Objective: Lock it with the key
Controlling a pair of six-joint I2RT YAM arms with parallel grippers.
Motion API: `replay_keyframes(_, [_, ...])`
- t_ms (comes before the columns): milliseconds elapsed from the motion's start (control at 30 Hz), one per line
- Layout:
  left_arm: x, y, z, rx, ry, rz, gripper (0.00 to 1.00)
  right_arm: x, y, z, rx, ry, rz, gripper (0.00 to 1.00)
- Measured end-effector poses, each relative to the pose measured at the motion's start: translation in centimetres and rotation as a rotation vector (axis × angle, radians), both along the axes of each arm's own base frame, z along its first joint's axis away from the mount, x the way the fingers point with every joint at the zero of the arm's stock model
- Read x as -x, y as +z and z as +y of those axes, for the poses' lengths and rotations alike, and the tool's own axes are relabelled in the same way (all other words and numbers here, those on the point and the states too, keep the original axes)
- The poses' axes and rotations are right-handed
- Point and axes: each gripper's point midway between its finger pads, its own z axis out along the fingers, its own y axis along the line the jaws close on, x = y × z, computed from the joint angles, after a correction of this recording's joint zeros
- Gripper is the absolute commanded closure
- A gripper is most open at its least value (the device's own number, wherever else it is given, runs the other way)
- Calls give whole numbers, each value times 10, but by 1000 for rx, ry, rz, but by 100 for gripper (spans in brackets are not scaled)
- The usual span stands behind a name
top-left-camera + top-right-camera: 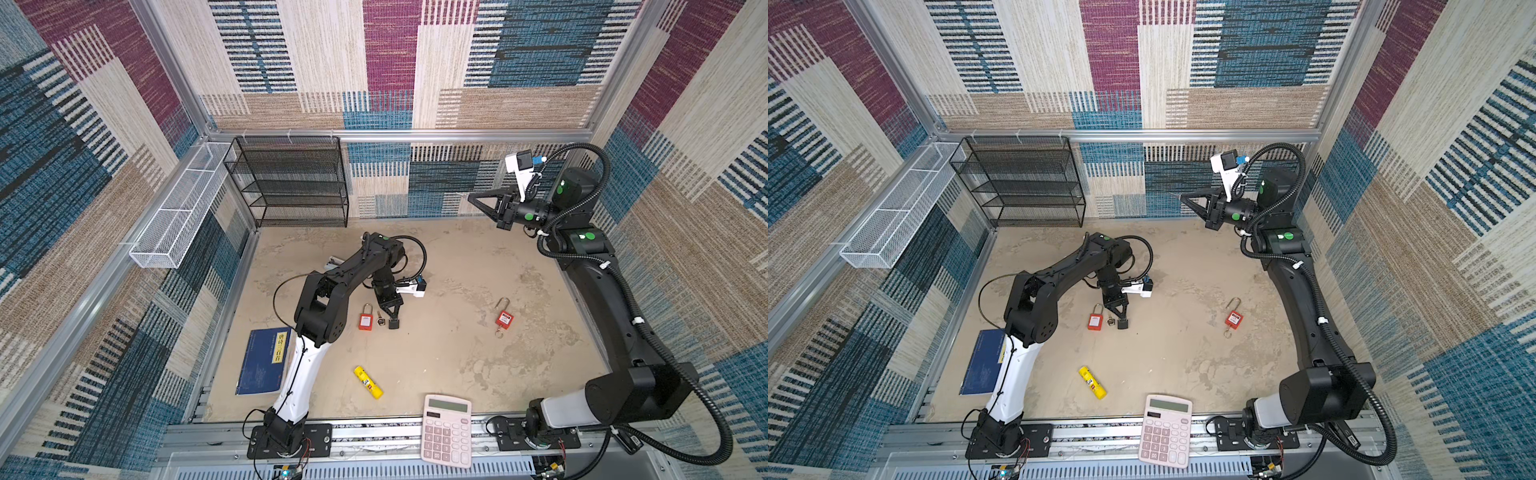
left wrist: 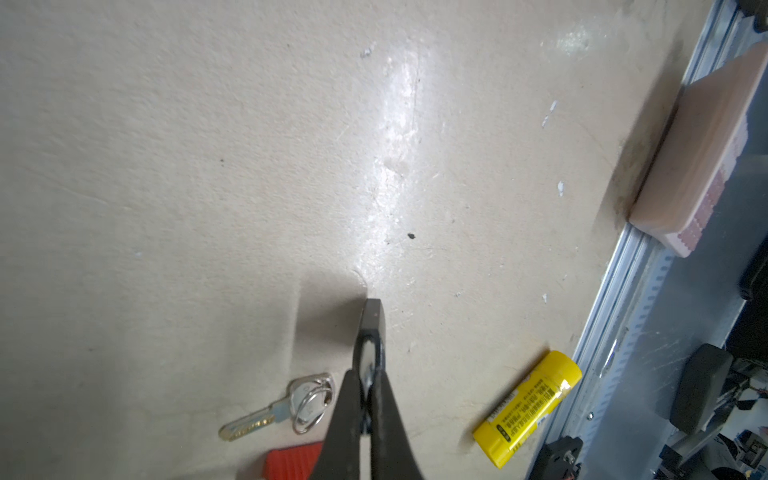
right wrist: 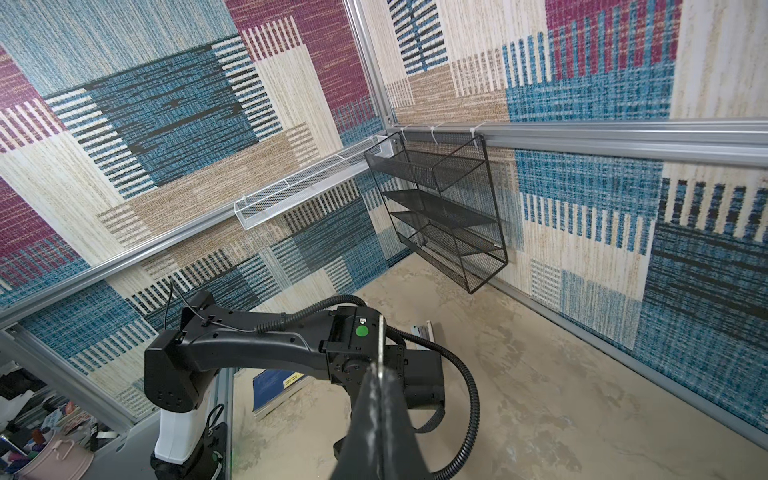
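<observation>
While the blue book (image 1: 264, 361) lies idle at the far left, the near red padlock (image 1: 365, 319) rests flat on the surface (image 1: 436, 270) with the loose key (image 2: 266, 417) just beside it, untouched. And there's the left tool (image 1: 393, 313), down right next to them, pinched tight on a small black piece (image 2: 372, 324); what that piece is, the pictures don't settle. Further right a second red padlock (image 1: 503, 319) lies well apart, shackle apparently sprung open, a ring (image 1: 498, 332) at its base. The right tool (image 1: 471, 196) hangs high, fingers together on a thin, key-like piece. It looks like early going: the loose key is in neither tool, and insertion and the turn both seem left to do. The left wrist view shows that key's teeth plainly, where the top views give a speck. Only the top views show the second padlock.
</observation>
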Motion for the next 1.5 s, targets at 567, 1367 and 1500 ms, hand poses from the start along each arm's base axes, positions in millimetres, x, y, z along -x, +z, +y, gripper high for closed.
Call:
replay_keyframes(567, [-3, -7, -3, -3, -17, 10, 100, 4, 1, 1, -4, 16, 1, 100])
replay_keyframes(1367, [-25, -9, -6, -26, -28, -75, 65, 5, 3, 2, -7, 23, 3, 100])
replay_keyframes(1500, [-37, 7, -8, 3, -4, -147, 65, 3, -2, 1, -6, 14, 15, 100])
